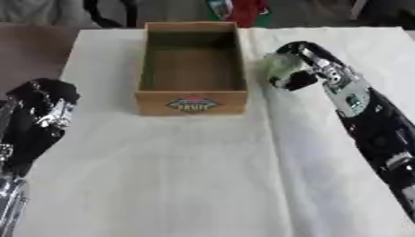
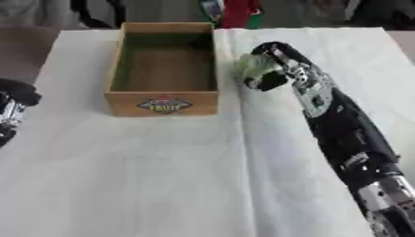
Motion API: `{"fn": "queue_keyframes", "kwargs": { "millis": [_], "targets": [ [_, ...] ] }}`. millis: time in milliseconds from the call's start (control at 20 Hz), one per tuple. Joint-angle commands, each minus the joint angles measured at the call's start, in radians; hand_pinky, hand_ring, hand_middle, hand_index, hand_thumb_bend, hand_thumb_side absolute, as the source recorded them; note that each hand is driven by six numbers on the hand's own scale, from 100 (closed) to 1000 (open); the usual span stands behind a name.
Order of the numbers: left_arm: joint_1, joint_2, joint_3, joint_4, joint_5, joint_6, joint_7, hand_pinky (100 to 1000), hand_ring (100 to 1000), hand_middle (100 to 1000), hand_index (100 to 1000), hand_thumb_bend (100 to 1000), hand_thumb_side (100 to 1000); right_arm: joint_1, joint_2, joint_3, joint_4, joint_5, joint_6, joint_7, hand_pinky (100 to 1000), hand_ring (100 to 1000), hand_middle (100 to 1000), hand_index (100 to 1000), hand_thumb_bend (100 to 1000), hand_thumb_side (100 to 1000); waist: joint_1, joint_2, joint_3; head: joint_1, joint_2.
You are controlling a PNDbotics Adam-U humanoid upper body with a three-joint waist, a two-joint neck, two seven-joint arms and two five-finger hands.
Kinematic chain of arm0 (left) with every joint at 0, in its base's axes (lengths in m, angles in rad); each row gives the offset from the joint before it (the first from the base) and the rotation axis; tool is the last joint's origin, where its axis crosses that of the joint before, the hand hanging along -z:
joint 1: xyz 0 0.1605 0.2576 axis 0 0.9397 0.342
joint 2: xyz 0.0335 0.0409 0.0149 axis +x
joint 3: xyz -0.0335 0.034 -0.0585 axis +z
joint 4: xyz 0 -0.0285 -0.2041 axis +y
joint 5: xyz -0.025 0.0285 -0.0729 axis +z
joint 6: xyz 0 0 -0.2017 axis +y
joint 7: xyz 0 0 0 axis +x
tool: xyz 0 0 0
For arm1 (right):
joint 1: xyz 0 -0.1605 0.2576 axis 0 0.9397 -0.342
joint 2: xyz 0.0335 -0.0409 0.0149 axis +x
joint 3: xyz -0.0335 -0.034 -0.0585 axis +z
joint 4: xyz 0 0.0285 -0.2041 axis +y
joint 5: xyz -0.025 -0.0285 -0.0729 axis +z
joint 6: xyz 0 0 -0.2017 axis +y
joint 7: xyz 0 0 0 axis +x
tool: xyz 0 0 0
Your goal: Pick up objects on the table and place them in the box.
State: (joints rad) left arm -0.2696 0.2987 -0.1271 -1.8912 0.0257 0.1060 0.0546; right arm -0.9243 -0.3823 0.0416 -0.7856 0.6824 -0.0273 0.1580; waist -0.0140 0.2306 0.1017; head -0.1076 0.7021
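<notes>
My right hand is reaching in from the right side, its black fingers curling round a small pale, greenish-white object with a soft, rounded shape; I cannot make out what it is. The object is sitting in my grip just beside the box, at about three o'clock from it, and outside its right wall. My right forearm is stretching back toward five o'clock, glossy black with silvery metal parts showing along it.

The wooden box is standing open at twelve o'clock on the table: a plain rectangular crate of light brown boards, straight-walled, with a darker, greenish-brown inside. Nothing is showing inside it. Its near wall is carrying a diamond-shaped printed label in red, yellow and blue.

My left hand is resting at nine o'clock near the table's left edge, black and shiny with silver pieces, holding nothing; its fingers are looking loosely bent, though I cannot tell for certain.

The table is wearing a white cloth, matte and slightly wrinkled, with a long crease running down it from the box's right corner toward six o'clock. Beyond the far edge a brown surface is showing at ten o'clock, and something red and green is sitting at twelve o'clock.
</notes>
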Motion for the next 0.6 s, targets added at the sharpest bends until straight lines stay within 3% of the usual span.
{"fn": "queue_keyframes", "kwargs": {
  "millis": [50,250,400,600],
  "targets": [
    [-0.013,0.009,0.004,-0.017,0.006,-0.001,0.000,737,642,584,596,224,377,-0.013,-0.016,-0.020,0.026,0.042,0.021,-0.033,796,872,815,832,377,100,0.005,-0.016,-0.002,0.001,-0.007],
    [-0.013,0.009,0.004,-0.017,0.007,-0.001,0.001,737,642,584,596,224,376,-0.007,-0.016,-0.028,0.040,0.050,0.041,-0.060,674,775,774,796,299,100,0.006,-0.016,-0.004,0.001,-0.006],
    [-0.012,0.008,0.005,-0.017,0.007,-0.001,0.001,737,641,583,595,225,376,-0.007,-0.017,-0.033,0.028,0.050,0.049,-0.110,474,578,667,707,194,100,0.007,-0.017,-0.005,0.001,-0.007],
    [-0.011,0.009,0.005,-0.018,0.007,-0.001,0.001,737,641,583,595,225,376,-0.010,-0.020,-0.037,-0.017,0.033,0.049,-0.211,393,490,600,670,197,100,0.009,-0.018,-0.007,0.001,-0.006]
  ]
}}
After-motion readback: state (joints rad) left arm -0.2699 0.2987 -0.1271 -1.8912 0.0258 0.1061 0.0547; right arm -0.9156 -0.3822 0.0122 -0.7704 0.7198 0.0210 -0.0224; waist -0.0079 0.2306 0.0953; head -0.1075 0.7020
